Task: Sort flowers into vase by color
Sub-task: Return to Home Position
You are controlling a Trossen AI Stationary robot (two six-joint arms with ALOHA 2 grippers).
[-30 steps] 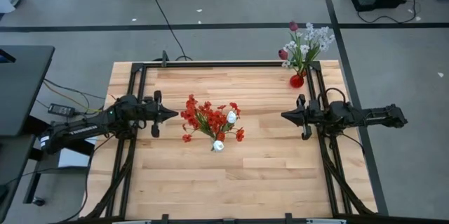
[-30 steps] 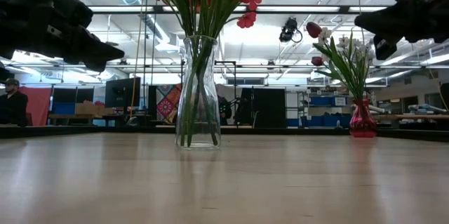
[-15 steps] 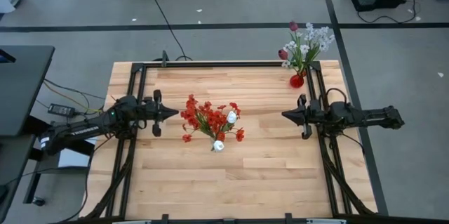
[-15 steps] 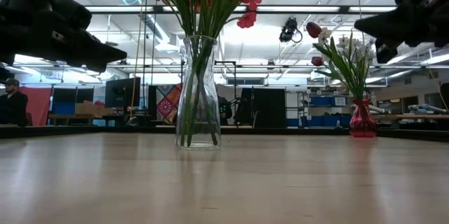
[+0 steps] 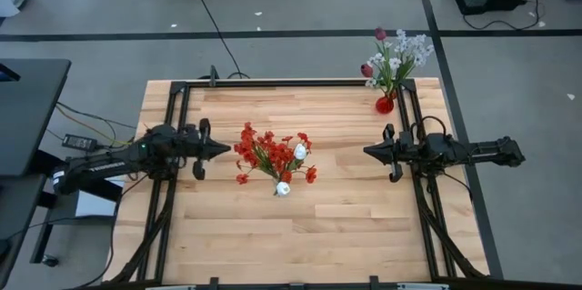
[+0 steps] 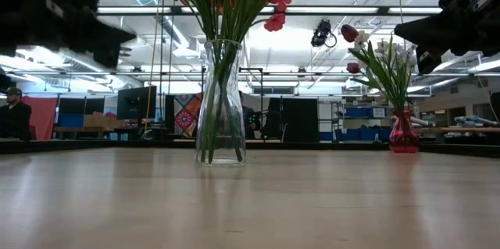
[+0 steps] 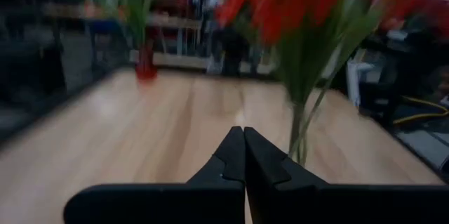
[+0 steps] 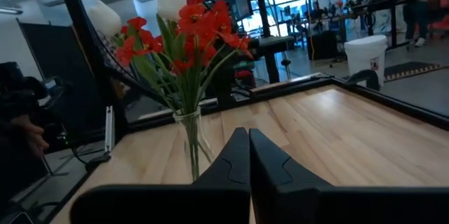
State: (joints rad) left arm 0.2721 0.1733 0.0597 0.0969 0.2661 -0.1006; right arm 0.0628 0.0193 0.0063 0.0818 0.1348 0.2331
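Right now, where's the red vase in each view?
High: red vase at the table's far right corner.
Low: red vase, right side, at the back.
Left wrist: red vase, blurred, far across the table.
Right wrist: not in it.
Shared landmark: clear vase, mid-table, in all four.
Left gripper and right gripper hover shut either side of it.

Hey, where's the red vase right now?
High view: the red vase stands at the table's far right corner, beyond the right claw, apart from the clear vase.

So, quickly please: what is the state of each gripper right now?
Left gripper: shut, holding nothing, over the left side of the table.
Right gripper: shut, holding nothing, over the table's right side.
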